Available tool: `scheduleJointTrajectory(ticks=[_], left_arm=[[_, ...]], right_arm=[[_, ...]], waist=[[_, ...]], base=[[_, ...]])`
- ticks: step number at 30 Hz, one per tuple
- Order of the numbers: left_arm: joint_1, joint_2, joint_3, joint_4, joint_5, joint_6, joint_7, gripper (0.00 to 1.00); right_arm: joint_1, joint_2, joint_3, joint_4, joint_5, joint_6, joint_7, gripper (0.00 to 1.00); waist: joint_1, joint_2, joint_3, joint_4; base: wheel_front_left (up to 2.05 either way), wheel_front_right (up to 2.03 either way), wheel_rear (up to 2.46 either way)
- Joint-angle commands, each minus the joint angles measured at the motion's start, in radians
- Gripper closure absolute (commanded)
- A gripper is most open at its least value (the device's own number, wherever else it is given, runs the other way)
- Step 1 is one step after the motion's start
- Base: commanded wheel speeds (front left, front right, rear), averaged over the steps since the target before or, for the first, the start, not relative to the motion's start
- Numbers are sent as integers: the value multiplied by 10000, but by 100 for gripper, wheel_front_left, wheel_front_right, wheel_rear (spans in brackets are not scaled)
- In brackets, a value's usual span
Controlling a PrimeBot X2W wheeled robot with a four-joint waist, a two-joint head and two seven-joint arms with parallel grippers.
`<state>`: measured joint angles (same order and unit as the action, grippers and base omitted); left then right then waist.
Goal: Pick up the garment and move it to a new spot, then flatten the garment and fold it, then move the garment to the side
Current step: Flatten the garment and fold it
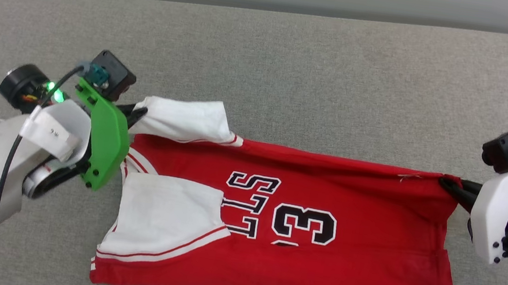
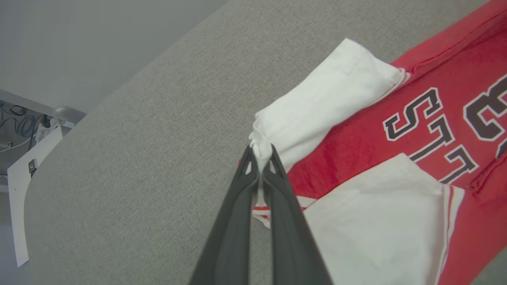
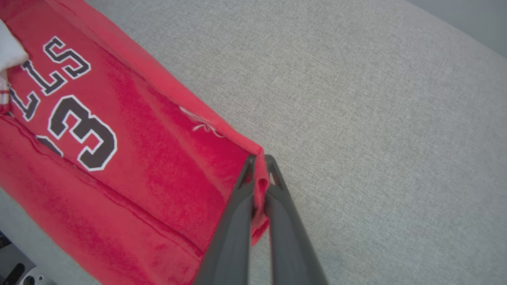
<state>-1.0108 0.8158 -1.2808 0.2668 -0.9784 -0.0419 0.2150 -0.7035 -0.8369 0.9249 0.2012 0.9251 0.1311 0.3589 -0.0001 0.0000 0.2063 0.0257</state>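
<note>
While the left gripper (image 2: 260, 152) and right gripper (image 3: 260, 160) each clamp an edge of the garment (image 1: 340, 271), folds hide some lettering (image 1: 250, 206).

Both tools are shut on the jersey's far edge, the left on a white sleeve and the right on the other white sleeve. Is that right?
Not quite. The right tool is shut on a red corner of the garment, not on a white sleeve; the right wrist view shows red cloth pinched between its fingers. The left tool is shut on a white sleeve, as you said.
</note>
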Motion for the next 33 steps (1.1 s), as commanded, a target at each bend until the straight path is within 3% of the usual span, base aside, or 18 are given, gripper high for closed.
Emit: scheduleJointTrajectory(ticks=[1,9,14,25,26,27,28,29,33], left_arm=[[486,202,15,-271,-169,247,-95,100],[2508,1118,11,-2016,-463,1398,-389,100],[3719,1212,8,-2557,-492,1883,-494,100],[4591,575,13,-1724,-707,1777,-361,100],[4595,534,18,-1628,-692,1791,-392,100],[4597,509,42,-1557,-667,1849,-462,100],[4603,488,79,-1514,-653,1912,-551,60],[4610,472,141,-1500,-613,2000,-716,0],[4722,509,431,-1692,-445,2441,-1512,0]], right_arm=[[354,-39,-109,-148,83,-4,-147,100],[1885,-247,-749,-837,15,-4,-271,100],[3110,-325,-1425,-1245,-2,-4,-110,100],[4584,372,-2149,-1000,-238,-4,248,100],[4621,454,-2208,-950,-277,-4,189,58],[4642,513,-2267,-916,-323,-4,116,0],[4661,564,-2329,-899,-389,-4,23,0],[4683,610,-2414,-918,-490,-4,-122,0],[4920,745,-2903,-1209,-517,-4,-611,0]], waist=[[1,0,-487,82],[1,0,-772,111],[1,0,-705,214],[1,0,-151,240],[1,0,-150,240],[1,0,-164,237],[1,0,-203,236],[1,0,-270,236],[1,0,-573,244]], base=[[0,0,0],[0,0,0],[0,0,0],[0,0,0],[0,0,0],[0,0,0],[0,0,0],[0,0,0],[0,0,0]])
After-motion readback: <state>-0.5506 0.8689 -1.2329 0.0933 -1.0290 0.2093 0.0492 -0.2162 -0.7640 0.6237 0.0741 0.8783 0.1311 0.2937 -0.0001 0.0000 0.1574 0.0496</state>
